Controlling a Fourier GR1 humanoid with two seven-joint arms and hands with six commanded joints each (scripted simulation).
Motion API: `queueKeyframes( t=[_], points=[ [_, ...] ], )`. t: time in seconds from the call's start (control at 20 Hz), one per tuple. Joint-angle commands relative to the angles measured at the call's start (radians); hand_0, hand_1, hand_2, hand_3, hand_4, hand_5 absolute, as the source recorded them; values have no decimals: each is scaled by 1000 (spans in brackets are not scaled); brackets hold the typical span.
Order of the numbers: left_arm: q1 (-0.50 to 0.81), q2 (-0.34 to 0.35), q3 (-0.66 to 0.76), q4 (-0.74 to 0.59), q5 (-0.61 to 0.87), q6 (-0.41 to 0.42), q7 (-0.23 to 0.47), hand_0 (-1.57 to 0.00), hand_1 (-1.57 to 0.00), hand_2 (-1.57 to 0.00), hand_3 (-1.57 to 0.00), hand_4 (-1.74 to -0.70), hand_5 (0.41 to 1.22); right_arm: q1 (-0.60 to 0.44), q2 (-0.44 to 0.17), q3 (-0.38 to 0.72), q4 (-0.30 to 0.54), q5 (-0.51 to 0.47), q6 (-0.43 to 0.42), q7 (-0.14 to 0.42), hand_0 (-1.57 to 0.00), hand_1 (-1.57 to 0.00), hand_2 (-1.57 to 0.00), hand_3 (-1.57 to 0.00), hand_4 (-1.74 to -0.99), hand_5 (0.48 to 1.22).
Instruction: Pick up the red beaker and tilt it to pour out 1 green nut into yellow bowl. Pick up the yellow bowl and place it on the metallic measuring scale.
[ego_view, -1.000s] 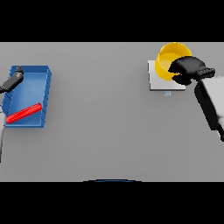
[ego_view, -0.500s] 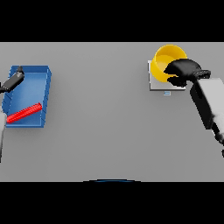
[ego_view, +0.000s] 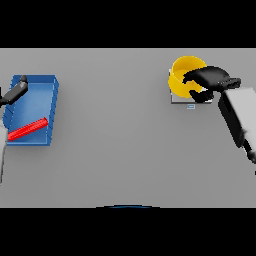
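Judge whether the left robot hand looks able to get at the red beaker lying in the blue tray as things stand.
Probably yes: the left robot hand hovers at the blue tray, and the red beaker lies uncovered just below it.

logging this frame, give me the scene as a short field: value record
bowl: yellow bowl on the scale, far right of table
right hand: right hand curled over the bowl's rim
left hand: left hand over the blue tray's far left corner, holding nothing
beaker: red beaker lying in the tray
table: grey table
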Motion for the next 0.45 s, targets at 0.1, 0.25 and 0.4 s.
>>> queueKeyframes(
  t=[0.1,0.25,0.4],
  points=[
    [-4,-1,1,3,4,-2,-7,1,1,1,1,-726,665,2,3,-3,16,1,-18,-8,-84,-75,-99,-296,-1530,809],
    [-5,2,0,7,-3,3,-6,1,1,1,1,-722,664,-20,7,-14,47,-4,-4,11,-43,-38,-50,-219,-1509,774],
    [-7,-4,0,12,1,4,-9,1,1,1,1,-726,665,-11,5,-17,56,-6,0,12,-21,-19,-25,-146,-1478,738]
  ],
)
